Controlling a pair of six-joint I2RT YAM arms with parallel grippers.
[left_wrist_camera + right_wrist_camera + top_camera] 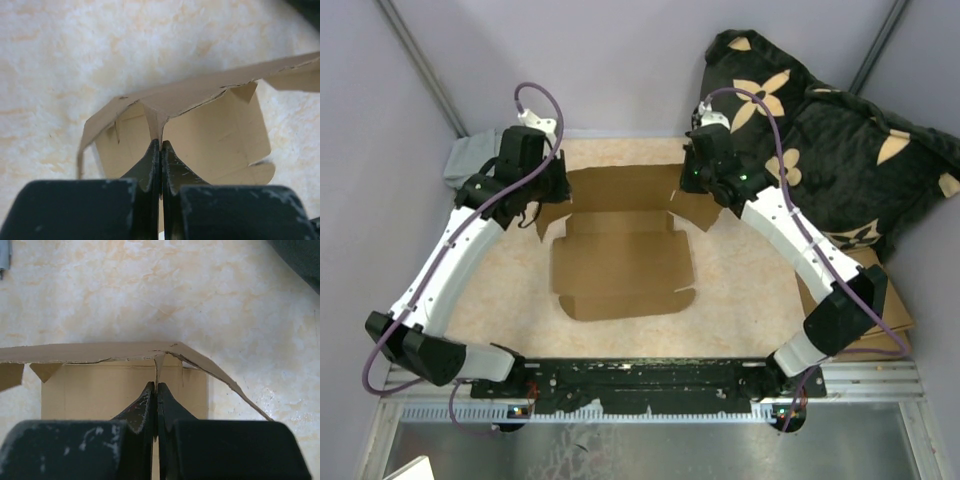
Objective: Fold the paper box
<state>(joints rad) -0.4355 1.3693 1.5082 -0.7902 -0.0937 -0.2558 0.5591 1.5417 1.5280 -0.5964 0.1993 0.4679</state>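
Note:
The paper box is a brown cardboard die-cut sheet lying in the middle of the table, its far panel lifted. My left gripper is shut on the far left edge of the box. In the left wrist view the fingertips pinch a thin cardboard edge, with the flap raised beyond. My right gripper is shut on the far right edge. In the right wrist view the fingertips pinch a cardboard edge under the raised panel.
A black cushion with beige flowers lies at the back right. Flat cardboard sheets lie under the right arm. A grey cloth sits at the back left. The table top is beige and marbled.

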